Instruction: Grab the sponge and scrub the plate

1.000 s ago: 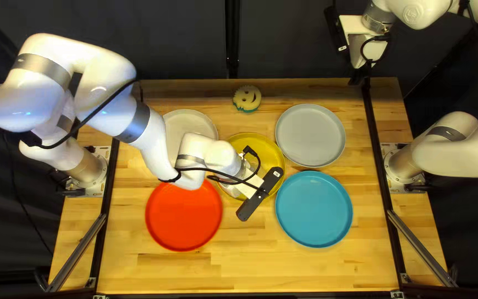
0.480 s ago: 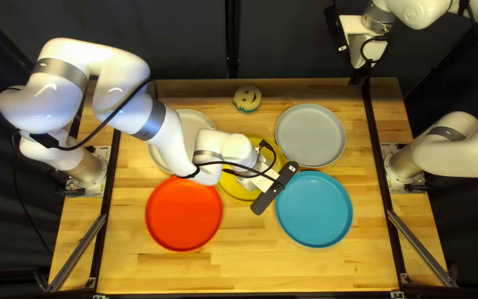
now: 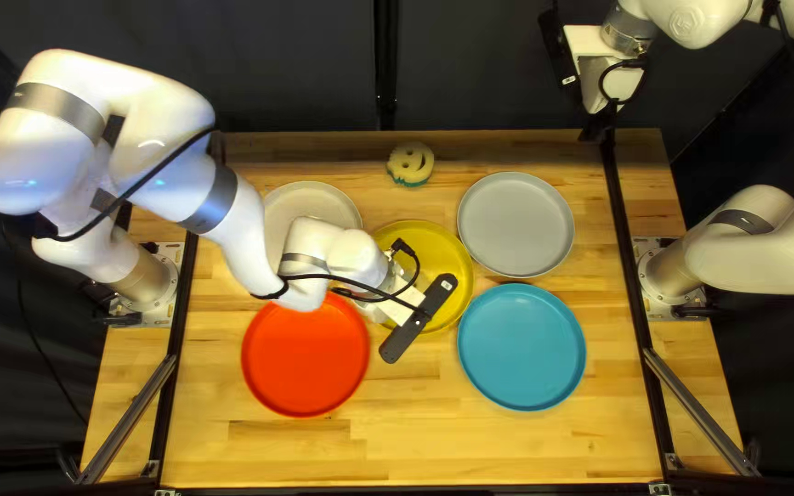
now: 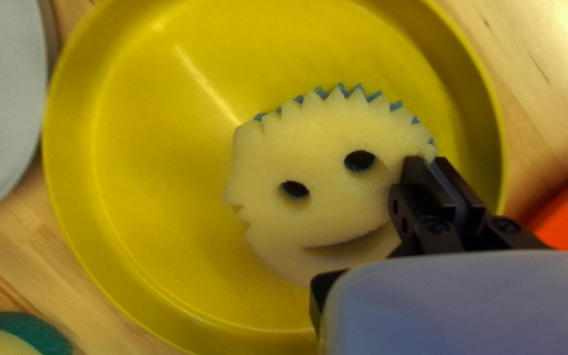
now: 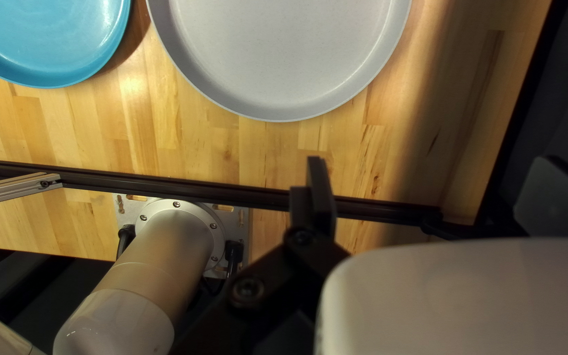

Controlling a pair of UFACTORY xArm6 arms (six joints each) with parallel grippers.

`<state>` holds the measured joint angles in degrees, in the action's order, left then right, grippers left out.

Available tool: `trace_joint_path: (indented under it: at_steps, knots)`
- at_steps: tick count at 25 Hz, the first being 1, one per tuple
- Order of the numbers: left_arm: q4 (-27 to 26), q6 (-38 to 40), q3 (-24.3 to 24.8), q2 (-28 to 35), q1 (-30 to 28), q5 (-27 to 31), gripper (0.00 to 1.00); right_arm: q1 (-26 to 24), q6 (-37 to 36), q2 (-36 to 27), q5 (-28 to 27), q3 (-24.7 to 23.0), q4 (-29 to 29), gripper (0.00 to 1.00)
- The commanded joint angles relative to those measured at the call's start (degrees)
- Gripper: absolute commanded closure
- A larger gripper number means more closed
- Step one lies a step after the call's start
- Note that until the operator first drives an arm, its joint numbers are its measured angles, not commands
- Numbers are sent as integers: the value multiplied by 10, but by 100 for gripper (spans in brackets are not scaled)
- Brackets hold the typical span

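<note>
Between its two nearly closed fingers, the left gripper (image 3: 418, 320) pinches the rim of a face-shaped sponge (image 4: 323, 217) over the yellow plate (image 4: 152, 217). The left wrist view shows the sponge's eyes and smile; in the top left view, the arm and gripper hide it. The red plate (image 3: 305, 372) and blue plate (image 3: 521, 346) are near the gripper, on either side. A pale plate (image 3: 300, 195) and grey plate (image 3: 516, 225) lie farther off, then a second sponge (image 3: 411, 163). Well apart, the right gripper (image 3: 610, 81) hangs past the worktop's (image 3: 342, 450) far edge; its wrist view shows its fingers, spread wide around nothing.
</note>
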<state>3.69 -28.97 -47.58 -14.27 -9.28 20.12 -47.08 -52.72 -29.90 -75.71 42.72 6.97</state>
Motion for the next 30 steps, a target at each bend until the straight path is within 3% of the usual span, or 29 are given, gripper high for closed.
trace_joint_path:
  at_steps: [1, 6, 10, 15, 23, 30]
  knots:
    - [-6, -17, -45, -33, 5, 7, 100, 0, 0, 0, 0, 0, 0, 0]
    - [-14, -47, -120, -79, 16, 25, 100, 0, 0, 0, 0, 0, 0, 0]
    - [-12, -57, -141, -88, 20, 33, 100, 0, 0, 0, 0, 0, 0, 0]
    - [-11, -54, -93, -61, 24, 14, 100, 0, 0, 0, 0, 0, 0, 0]
    - [-12, -23, 34, 22, 26, -18, 100, 0, 0, 0, 0, 0, 0, 0]
    - [-17, -11, 73, 47, 31, -20, 100, 0, 0, 0, 0, 0, 0, 0]
